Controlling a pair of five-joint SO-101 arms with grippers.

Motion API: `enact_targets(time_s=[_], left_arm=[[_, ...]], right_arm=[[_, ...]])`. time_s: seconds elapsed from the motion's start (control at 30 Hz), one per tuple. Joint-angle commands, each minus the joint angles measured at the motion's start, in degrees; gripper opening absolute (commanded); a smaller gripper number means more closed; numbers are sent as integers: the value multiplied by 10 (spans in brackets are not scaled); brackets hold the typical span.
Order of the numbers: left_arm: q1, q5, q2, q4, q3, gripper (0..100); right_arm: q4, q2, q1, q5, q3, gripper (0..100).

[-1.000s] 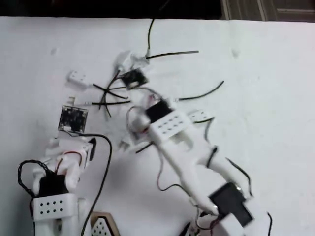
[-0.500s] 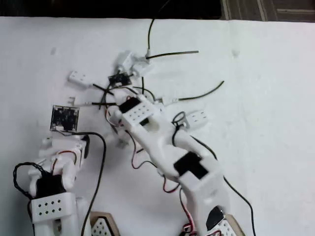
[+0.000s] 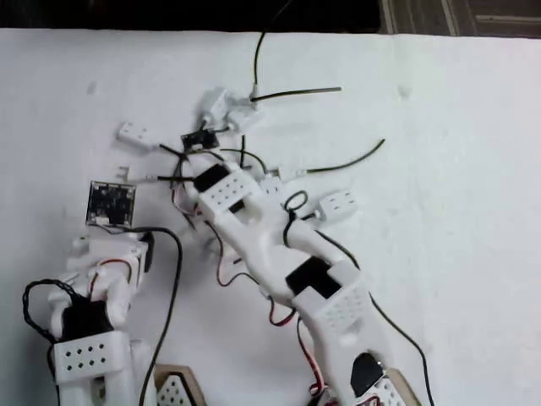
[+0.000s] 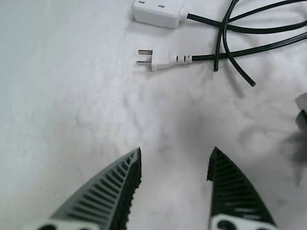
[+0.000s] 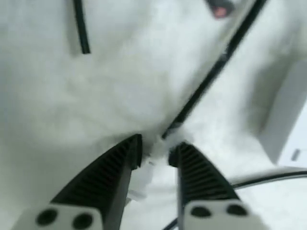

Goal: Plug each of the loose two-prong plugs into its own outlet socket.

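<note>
The right gripper (image 5: 154,152) is closed on a white plug (image 5: 145,168), which is pinched between the ribbed jaws near their tips. The plug's black cable (image 5: 211,76) is led away across the table (image 5: 96,96), past a white socket (image 5: 283,120) close by. The hold is judged shallow: only a narrow part of the plug body is caught, so it could be twisted or squeezed out once the prongs are pressed against a socket face. The prongs cannot be made out, so their alignment cannot be confirmed. A tilted plug would probably be jammed, or the light socket simply shoved along the table, since nothing is seen bracing it. The stiff cable could also be snagged in the crossed cables (image 3: 182,165) seen in the high view, and the plug pulled off line. The left gripper (image 4: 175,165) is spread wide and empty above bare table. A second plug (image 4: 160,61) lies flat ahead of it and a second socket (image 4: 158,10) just beyond, with the prongs not turned toward that socket. That plug would have to be lifted and turned, and it could be nudged away rather than grasped. With both arms working near the same tangle, one cable could be dragged by the other arm.
</note>
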Motion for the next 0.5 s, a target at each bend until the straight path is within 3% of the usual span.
enact_targets(time_s=[0.0,0.2,0.47], left_arm=[[-6,6,-7,-11,-12,229],[-5,6,-7,-11,-12,229],[-5,6,-7,-11,-11,229]], right_arm=[[33,-19,0,29,-5,25],[96,-133,30,47,-4,17],[205,-300,109,156,-2,17]])
